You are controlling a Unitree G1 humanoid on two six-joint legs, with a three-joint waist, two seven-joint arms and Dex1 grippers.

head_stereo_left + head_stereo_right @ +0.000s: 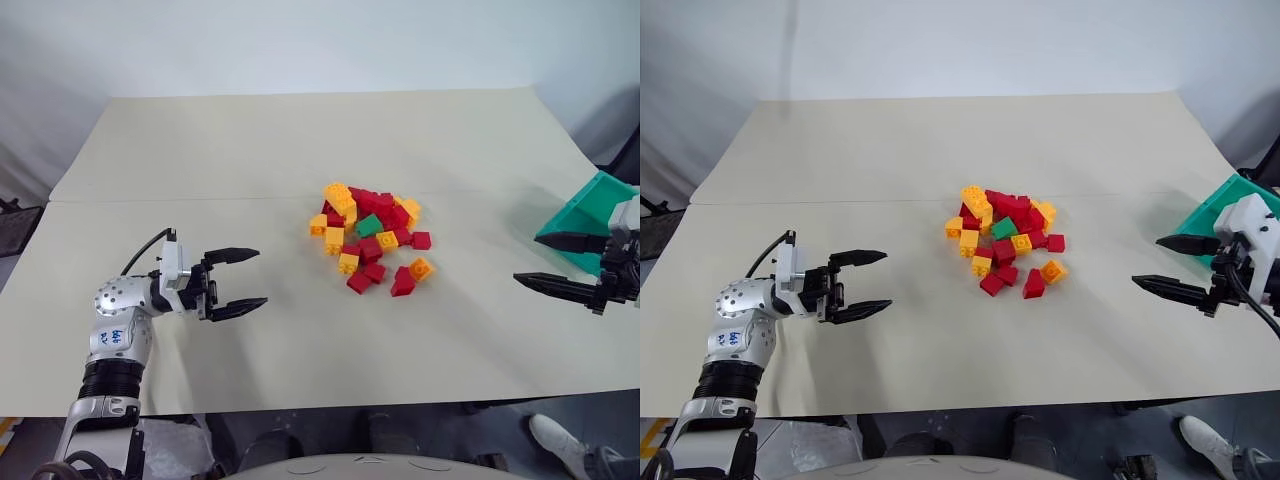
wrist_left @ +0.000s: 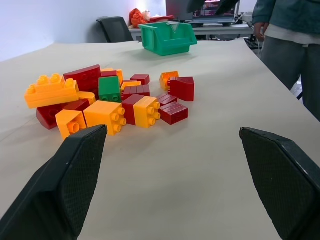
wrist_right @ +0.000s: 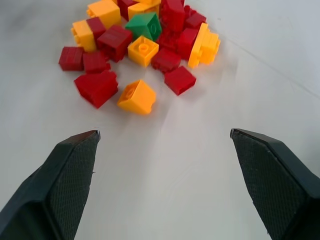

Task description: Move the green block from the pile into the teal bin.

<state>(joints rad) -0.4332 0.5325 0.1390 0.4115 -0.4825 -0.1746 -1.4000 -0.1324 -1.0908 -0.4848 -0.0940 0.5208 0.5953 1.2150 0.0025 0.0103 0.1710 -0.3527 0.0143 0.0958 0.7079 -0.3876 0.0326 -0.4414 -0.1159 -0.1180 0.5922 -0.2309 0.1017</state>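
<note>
— Sitting among the pile (image 1: 371, 240) mid-worktop (image 1: 250, 150): green block (image 1: 369, 225), untouched, red and yellow-orange bricks pressed round it

— Left claw (image 1: 240, 283) wide, empty, well short of the heap; right claw (image 1: 1170, 265) wide too, empty, near the teal bin (image 1: 590, 210)

— Reaching stage, then, by the look; nothing gripped yet

— Next: probably closing on green alone without dragging neighbours, then across to the bin

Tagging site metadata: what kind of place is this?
Likely an office-style robot lab: a table covered in beige sheet, a black office chair and a cluttered desk behind the teal plastic bin, and a person standing beside the table.
</note>
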